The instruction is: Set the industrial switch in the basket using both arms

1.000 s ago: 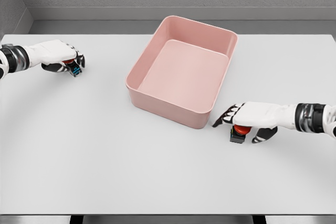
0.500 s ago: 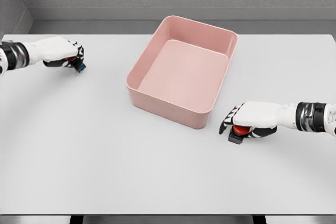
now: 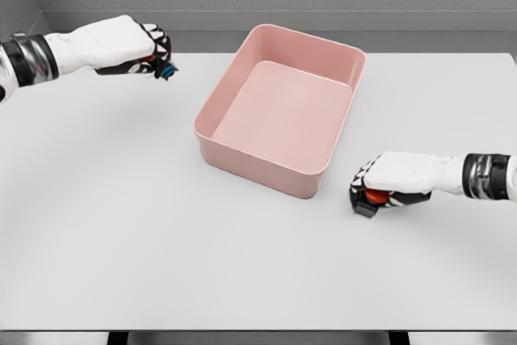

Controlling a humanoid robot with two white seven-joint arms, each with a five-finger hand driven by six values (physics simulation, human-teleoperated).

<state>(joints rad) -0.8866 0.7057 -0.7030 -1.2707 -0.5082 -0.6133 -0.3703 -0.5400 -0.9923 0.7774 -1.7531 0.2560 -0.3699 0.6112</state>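
Note:
A pink rectangular basket [image 3: 212, 141] stands in the middle of the white table. My left hand [image 3: 149, 56] is lifted above the table at the far left, left of the basket, fingers curled around a small switch with a blue part [image 3: 166, 73] showing at the fingertips. My right hand [image 3: 373, 187] lies low on the table to the right of the basket's near corner, fingers shut around a black switch with a red button [image 3: 372, 198].
The white table [image 3: 161, 240] spreads wide in front of and beside the basket. A grey wall runs behind the table's far edge.
My left hand has risen and moved right toward the basket with its switch. My right hand's fingers have closed around the red-button switch and shifted slightly right.

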